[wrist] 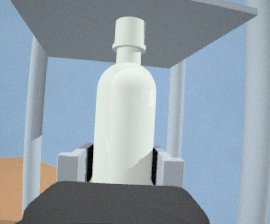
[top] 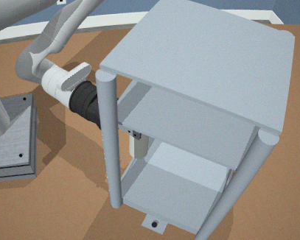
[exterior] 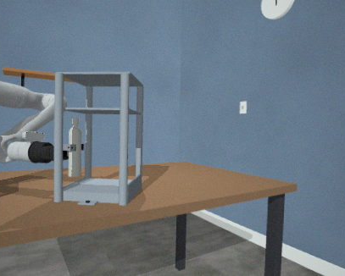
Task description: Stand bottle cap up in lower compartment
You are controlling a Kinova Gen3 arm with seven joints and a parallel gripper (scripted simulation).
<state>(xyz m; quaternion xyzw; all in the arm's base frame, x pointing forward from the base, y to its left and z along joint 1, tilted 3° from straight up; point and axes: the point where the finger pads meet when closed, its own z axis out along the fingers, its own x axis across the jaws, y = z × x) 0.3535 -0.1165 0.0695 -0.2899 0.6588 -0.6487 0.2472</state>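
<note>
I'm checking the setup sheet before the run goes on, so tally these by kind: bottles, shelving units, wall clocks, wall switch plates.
Bottles: 1, the white one
Shelving units: 1
Wall clocks: 1, partly cut off
Wall switch plates: 1
Total: 4
</note>
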